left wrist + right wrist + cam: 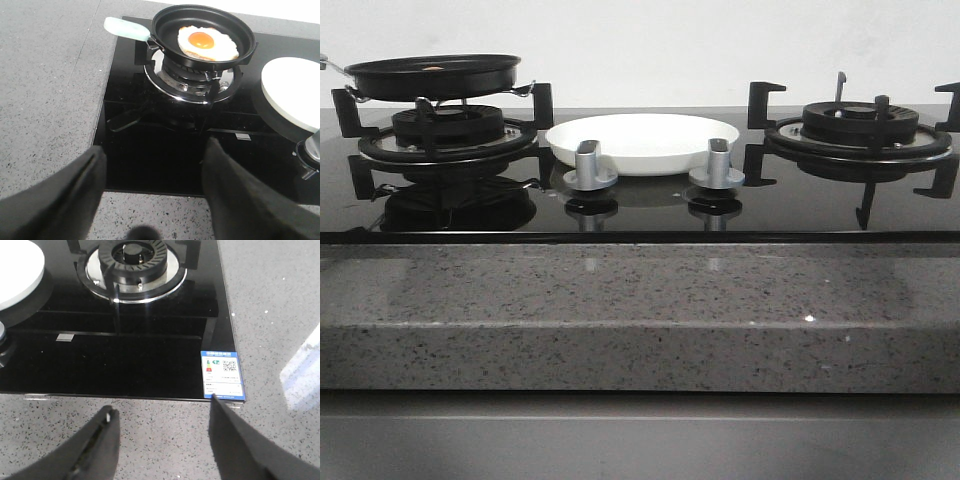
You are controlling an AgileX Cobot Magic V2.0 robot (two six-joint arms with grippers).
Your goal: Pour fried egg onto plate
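The fried egg [207,42], white with an orange yolk, lies in a black frying pan [202,35] that rests on the left burner [448,125]; the pan's pale green handle [126,29] sticks out sideways. From the front only the pan's [432,75] side shows. The white plate [642,142] sits on the black hob between the two burners, and its edge also appears as the plate [294,92] and the plate [17,277]. My left gripper [155,150] hangs open over the hob's front edge, well short of the pan. My right gripper [162,407] is open above the stone counter, holding nothing.
Two silver knobs [589,165] [717,163] stand in front of the plate. The right burner [860,125] with its black grate is bare. A blue-and-white label [221,374] is stuck on the hob's corner. A speckled grey counter [640,310] surrounds the hob.
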